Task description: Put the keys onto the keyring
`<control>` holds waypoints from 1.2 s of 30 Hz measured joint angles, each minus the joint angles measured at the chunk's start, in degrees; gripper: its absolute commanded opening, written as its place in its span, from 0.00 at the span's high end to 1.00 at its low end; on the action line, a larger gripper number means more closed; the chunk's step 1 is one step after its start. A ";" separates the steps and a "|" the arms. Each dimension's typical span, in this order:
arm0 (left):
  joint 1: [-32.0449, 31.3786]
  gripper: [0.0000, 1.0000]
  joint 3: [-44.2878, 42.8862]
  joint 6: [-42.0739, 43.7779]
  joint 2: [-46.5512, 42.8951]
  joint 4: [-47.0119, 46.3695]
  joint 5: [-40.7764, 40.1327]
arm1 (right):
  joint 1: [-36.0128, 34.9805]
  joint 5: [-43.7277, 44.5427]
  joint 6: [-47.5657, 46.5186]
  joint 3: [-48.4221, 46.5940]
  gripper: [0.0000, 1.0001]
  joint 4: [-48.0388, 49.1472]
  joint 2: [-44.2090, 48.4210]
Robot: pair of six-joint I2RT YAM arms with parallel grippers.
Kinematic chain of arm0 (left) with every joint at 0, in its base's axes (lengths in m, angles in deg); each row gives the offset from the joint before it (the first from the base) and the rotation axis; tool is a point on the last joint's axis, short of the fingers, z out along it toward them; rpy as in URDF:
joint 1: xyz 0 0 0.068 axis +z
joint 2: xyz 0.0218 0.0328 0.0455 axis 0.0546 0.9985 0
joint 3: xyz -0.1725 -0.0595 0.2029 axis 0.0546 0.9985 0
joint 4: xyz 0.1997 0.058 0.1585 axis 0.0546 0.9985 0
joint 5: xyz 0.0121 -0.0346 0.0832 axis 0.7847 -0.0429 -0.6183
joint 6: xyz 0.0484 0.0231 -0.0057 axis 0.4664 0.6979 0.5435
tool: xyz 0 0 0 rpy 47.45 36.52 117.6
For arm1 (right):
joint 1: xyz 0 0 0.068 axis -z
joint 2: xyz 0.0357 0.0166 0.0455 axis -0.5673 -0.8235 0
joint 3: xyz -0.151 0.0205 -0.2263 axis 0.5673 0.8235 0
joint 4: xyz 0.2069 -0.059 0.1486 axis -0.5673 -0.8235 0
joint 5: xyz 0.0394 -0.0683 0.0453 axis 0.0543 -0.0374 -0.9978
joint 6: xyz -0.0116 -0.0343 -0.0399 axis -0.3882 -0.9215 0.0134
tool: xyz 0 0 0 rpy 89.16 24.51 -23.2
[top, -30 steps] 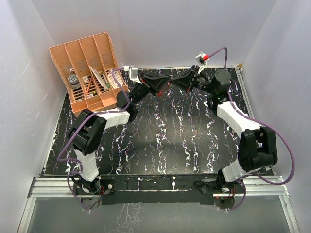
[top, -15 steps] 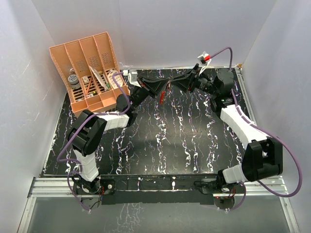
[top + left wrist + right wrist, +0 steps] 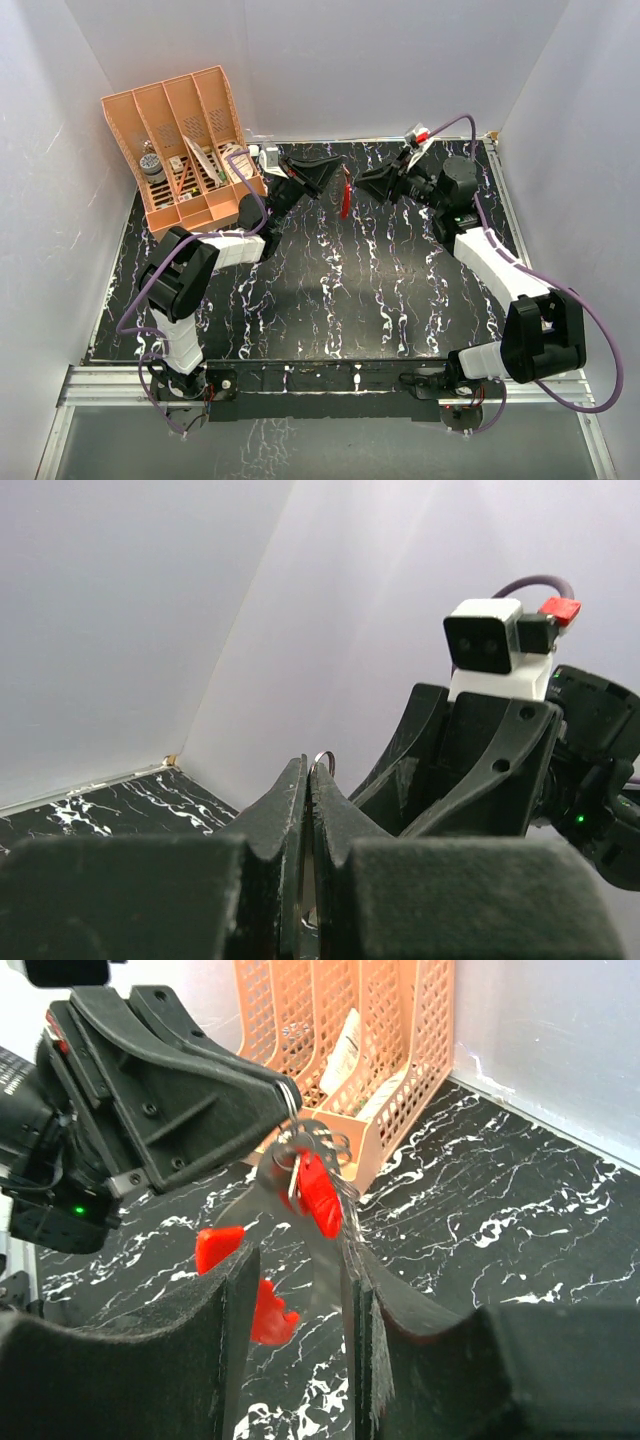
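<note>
Keys [image 3: 318, 1192] hang from the keyring [image 3: 289, 1095], which is pinched in the closed left gripper [image 3: 308, 780]. The parted right gripper [image 3: 298, 1270] is clear of their lower ends.

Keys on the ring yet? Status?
Looks done: red-headed keys hang from the keyring. In hand: the left gripper is shut on the keyring; the right gripper is open and holds nothing. Left: I can't confirm every key is threaded, and the bunch is not yet set down.
</note>
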State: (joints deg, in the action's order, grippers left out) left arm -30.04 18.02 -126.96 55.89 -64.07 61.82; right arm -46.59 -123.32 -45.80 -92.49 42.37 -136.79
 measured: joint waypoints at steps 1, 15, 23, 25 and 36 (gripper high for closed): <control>0.00 1.00 0.00 0.00 0.00 0.00 -0.07 | -0.07 0.42 -0.63 0.81 0.63 -0.02 0.15; 0.00 1.00 0.00 -0.81 0.00 0.00 -0.11 | -3.06 3.41 -5.51 1.90 0.62 0.50 -0.59; 0.00 1.00 0.00 -1.36 0.00 0.00 -0.11 | -4.44 4.28 -5.88 1.90 0.62 0.74 -3.08; -0.02 1.00 0.00 -1.38 0.00 0.02 -0.13 | -4.90 4.68 -5.97 1.84 0.62 0.76 -3.21; -0.48 1.00 0.07 -1.36 0.00 0.02 -0.44 | -8.37 8.70 -8.00 0.55 0.65 0.79 -4.00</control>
State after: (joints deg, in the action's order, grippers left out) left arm -30.52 18.09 -128.31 55.89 -64.04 61.38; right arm -54.97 -114.62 -53.80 -91.95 43.16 -140.79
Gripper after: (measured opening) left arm 0.009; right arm 0.367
